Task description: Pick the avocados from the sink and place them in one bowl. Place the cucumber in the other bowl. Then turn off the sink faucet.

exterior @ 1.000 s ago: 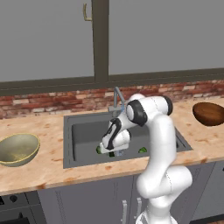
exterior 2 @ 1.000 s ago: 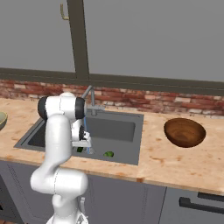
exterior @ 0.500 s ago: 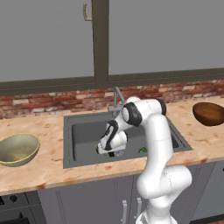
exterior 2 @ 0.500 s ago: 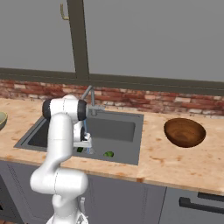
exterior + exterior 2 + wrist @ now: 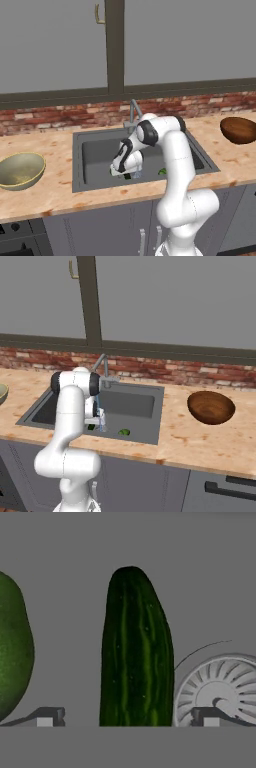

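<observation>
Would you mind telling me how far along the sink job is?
Nothing is done: the olive bowl and brown bowl look empty. In hand: the open hand straddles the cucumber in the sink. Left: avocados, cucumber, faucet.

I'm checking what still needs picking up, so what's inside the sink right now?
Inside the sink: the cucumber between the open gripper fingertips, an avocado beside it, and the drain. The arm covers part of the basin.

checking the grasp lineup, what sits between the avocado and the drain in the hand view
The cucumber lies between them on the sink floor: avocado on one side, round metal drain on the other, with the open gripper straddling the cucumber.
</observation>
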You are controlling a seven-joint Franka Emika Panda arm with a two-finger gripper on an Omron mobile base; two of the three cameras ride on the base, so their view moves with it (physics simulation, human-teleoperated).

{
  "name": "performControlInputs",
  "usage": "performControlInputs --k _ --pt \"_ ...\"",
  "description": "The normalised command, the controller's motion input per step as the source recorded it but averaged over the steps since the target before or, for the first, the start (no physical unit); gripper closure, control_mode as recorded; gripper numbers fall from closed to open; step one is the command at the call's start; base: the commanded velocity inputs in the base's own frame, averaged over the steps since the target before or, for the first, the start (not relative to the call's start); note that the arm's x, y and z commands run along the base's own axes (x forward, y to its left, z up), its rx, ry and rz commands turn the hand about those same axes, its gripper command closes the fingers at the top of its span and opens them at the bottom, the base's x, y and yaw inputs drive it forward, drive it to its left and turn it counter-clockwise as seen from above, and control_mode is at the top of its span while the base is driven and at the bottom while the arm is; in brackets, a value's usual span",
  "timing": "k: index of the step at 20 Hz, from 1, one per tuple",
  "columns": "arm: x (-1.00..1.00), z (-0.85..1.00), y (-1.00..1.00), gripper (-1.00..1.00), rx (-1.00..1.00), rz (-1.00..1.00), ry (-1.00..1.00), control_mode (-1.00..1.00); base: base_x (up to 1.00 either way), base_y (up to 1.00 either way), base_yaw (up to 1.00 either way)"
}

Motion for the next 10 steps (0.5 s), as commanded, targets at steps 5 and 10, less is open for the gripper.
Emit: performControlInputs --k 5,10 --pt "0.06 -0.20 0.10 1.00 -0.02 0.00 -0.01 -1.00 0.00 0.00 0.00" --pt "0.00 -0.19 -0.03 1.00 0.00 0.00 -0.08 -1.00 0.00 0.00 0.00"
